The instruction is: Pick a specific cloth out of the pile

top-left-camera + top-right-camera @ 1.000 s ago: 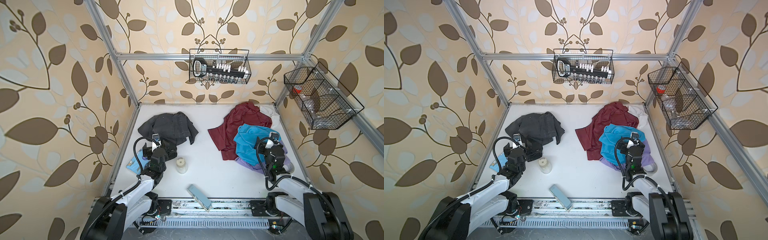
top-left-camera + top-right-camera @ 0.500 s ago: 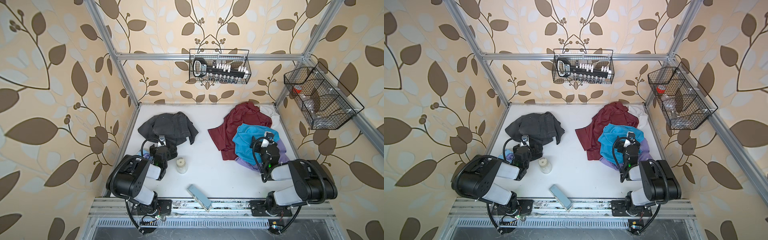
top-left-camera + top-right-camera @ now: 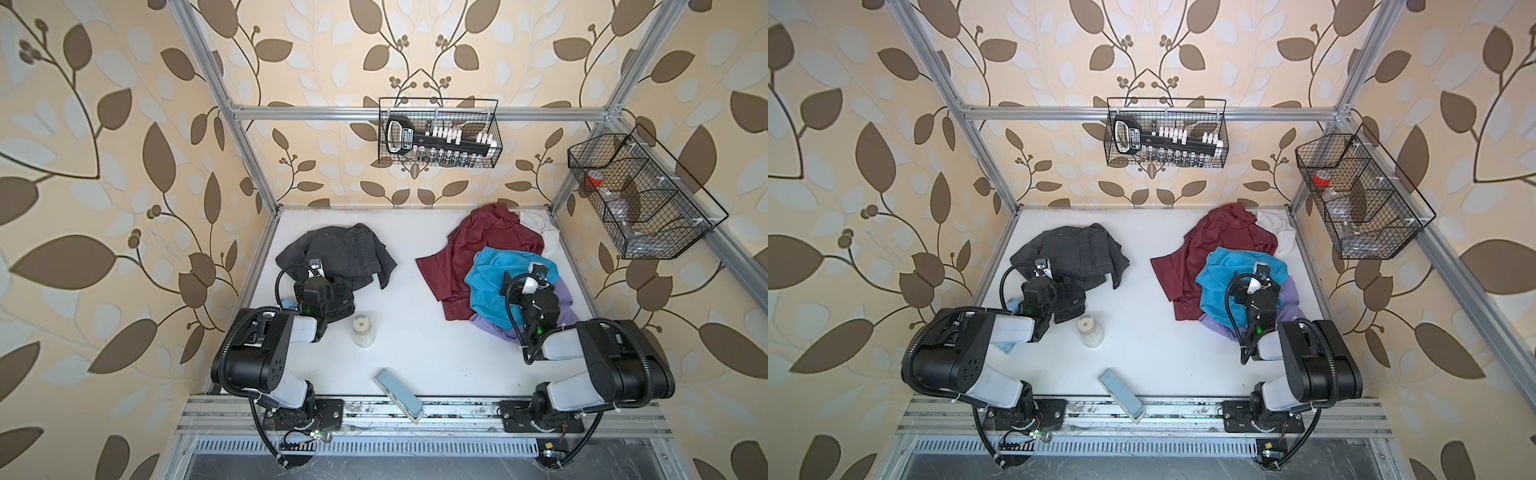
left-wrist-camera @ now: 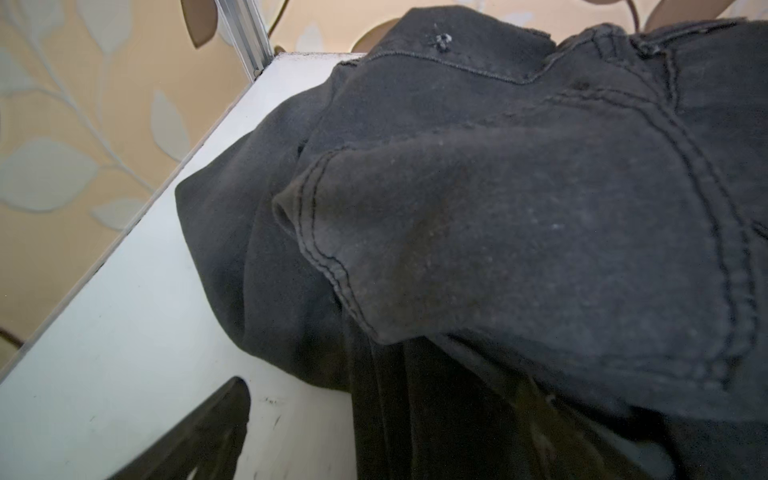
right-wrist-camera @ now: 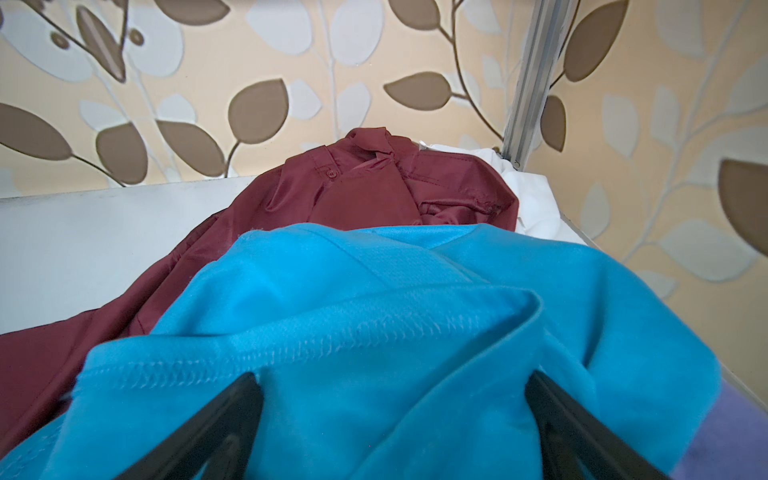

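The cloth, dark grey jeans (image 3: 340, 249) (image 3: 1075, 249), lies bunched on the left of the white table, apart from the pile. My left gripper (image 3: 328, 282) sits low at its near edge. In the left wrist view the denim (image 4: 498, 208) fills most of the frame; one finger (image 4: 224, 432) stands far out to the side, and the denim hides the other. The pile (image 3: 490, 286) lies at the right: maroon shirt (image 3: 486, 237), teal top, lavender shirt (image 3: 490, 326), white cloth (image 3: 540, 226). My right gripper (image 3: 530, 276) (image 5: 395, 378) stands open on the teal cloth (image 5: 374, 291).
A white-lidded jar (image 3: 363, 330) stands just right of my left arm. A pale blue flat case (image 3: 398, 395) lies at the table's front edge. Wire baskets hang on the back wall (image 3: 438, 133) and right wall (image 3: 640, 195). Metal frame posts mark the table's corners.
Both arms have folded back, with their elbows now raised near the bases. The grippers have stayed close to the same spots on the jeans and the teal cloth. The garments have not shifted.
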Robot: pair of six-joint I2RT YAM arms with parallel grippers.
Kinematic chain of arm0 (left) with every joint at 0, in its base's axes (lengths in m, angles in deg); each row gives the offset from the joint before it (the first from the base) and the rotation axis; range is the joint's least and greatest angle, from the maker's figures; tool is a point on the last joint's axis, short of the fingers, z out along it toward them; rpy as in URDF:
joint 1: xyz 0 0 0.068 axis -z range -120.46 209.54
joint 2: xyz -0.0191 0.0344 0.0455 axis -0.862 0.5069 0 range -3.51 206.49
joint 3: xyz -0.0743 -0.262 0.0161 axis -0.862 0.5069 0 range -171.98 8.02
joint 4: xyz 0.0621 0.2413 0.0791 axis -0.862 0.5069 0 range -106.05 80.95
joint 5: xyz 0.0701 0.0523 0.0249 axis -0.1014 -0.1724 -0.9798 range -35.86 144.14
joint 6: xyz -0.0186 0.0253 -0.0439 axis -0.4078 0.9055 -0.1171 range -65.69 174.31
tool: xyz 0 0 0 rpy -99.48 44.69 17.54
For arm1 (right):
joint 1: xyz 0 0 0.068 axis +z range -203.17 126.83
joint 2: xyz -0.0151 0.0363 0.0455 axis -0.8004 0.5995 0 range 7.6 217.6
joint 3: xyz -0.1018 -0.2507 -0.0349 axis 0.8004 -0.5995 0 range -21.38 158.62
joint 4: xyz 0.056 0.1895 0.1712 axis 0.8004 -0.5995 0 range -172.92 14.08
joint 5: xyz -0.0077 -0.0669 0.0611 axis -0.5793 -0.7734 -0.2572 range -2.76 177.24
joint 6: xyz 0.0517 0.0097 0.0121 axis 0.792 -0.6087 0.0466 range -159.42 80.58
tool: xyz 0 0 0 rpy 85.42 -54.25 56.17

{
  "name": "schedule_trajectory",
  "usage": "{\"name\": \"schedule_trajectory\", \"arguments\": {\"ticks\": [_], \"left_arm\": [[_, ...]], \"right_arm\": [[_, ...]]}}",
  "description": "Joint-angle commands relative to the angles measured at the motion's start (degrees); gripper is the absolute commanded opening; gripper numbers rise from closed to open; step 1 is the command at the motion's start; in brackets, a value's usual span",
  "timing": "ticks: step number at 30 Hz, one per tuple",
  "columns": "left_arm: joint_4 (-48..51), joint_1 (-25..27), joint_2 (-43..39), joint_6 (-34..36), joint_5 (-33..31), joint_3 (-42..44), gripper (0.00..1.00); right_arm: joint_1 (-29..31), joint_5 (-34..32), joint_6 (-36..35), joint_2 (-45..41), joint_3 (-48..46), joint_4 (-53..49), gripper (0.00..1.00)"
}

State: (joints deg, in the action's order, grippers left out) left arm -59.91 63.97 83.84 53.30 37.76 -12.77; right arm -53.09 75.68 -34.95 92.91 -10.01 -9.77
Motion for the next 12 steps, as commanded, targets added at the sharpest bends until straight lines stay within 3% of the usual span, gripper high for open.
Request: {"name": "schedule_trajectory", "arguments": {"ticks": [1,12], "left_arm": [[-0.4,-0.1,-1.6,-1.0,0.8,-0.5,0.99],[-0.4,-0.1,-1.6,-1.0,0.8,-0.5,0.99]], "right_arm": [[-0.1,0.7,0.4,0.3,1.1,0.2,1.0],[0.1,0.7,0.4,0.3,1.3,0.1,1.0]]}}
